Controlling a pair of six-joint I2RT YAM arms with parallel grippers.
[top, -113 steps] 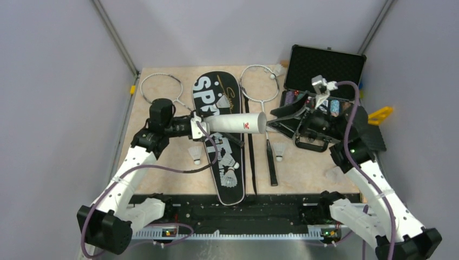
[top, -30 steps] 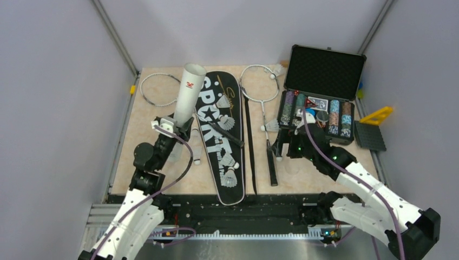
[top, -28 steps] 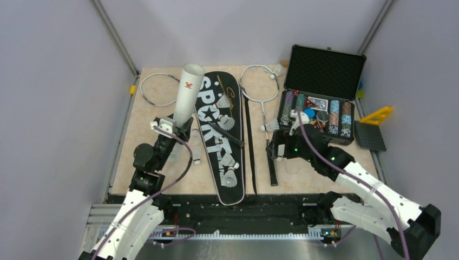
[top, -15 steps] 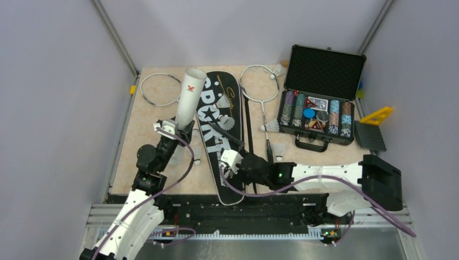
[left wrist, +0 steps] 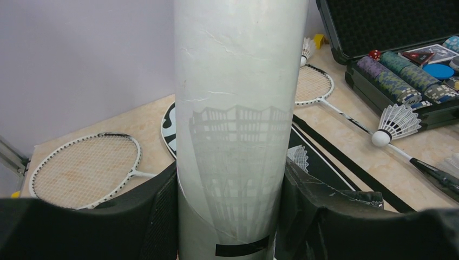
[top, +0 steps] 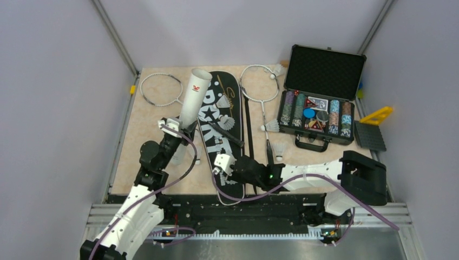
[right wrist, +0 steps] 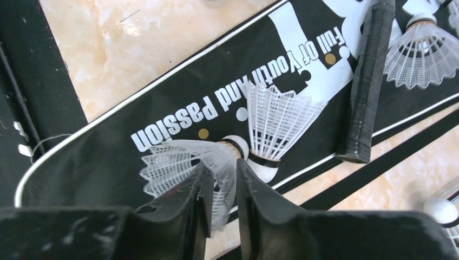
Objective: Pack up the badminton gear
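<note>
The shuttlecock (right wrist: 170,162) lies on the near end of the black racket bag (right wrist: 81,173), its cork just beside that of a second shuttlecock (right wrist: 281,116), and your right gripper (right wrist: 222,203) is pinched onto its feather skirt. Your left gripper (left wrist: 233,216) is clamped round the white tube (left wrist: 238,108), holding it nearly upright, open end up, just left of the bag. One racket (top: 161,89) lies flat beyond the tube, the other racket (top: 260,81) to the right of the bag.
</note>
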